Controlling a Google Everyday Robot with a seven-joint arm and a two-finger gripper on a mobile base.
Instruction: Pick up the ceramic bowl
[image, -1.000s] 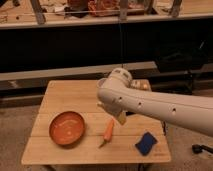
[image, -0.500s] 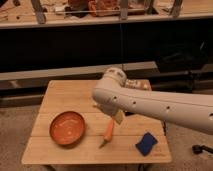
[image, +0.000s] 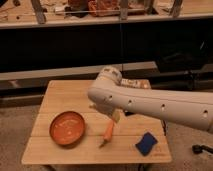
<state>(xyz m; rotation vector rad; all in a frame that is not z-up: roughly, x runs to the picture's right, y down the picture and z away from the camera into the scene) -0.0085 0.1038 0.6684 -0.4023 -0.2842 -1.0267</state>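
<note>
Though stretched in from the right across the wooden table (image: 65, 95), not yet at the ceramic bowl (image: 67, 128) — approach step in hand, by the look of it, with no contact and no lift. Sits on the front-left part of the tabletop, that bowl: upright, mouth up, nothing visible inside, clear of the edges.

Tucked under the bulky white arm (image: 160, 106), the gripper (image: 109, 113), pointing down over the table's middle, to the right of the bowl and apart from it. Mostly hidden by the wrist, yet nothing seen between the jaws, so taken as released and spread wide.

Just below it, lying on the wood, an orange carrot-like piece (image: 107, 133), near the bowl's right side but not touching. Farther right, near the front edge, a blue sponge-like block (image: 146, 143). Behind the arm at the back, a small packet (image: 134, 83), partly covered.

Next move, as judged: shift left and a little toward the front until over the bowl's nearer rim, then lower with one finger inside the wall and one outside, and close on the rim.

Calls for care on two counts — glossy, shallow wall likely to slip in a thin pinch, and carrot-like piece close enough to be nudged on the way across. Best to keep high during the sideways travel and descend only once above the rim.
</note>
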